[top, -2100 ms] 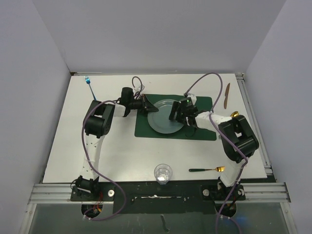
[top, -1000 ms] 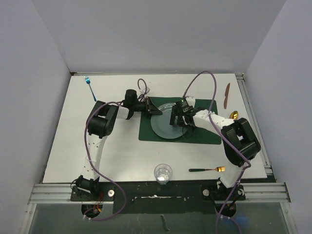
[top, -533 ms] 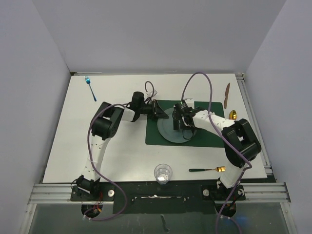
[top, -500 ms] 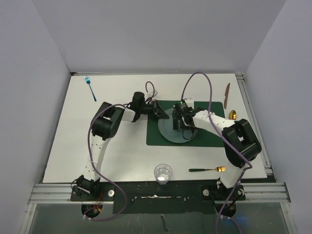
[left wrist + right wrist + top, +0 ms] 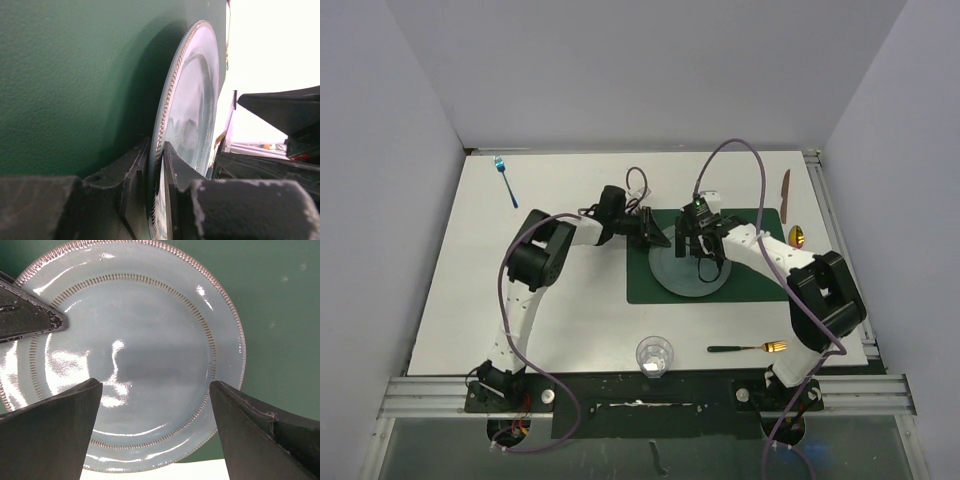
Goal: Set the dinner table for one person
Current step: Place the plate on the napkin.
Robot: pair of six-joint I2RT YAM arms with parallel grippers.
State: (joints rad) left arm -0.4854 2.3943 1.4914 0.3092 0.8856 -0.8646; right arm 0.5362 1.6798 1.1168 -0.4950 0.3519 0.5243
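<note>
The white counter fills the middle of the top view, and we judge the setting about half done. The green placemat lies right of centre with the plate on it. The left gripper straddles the plate's rim, jaws narrow; we cannot tell whether it pinches. The right gripper hovers above, wide open and empty. Glass, fork, knife and spoon lie off the mat.
</note>
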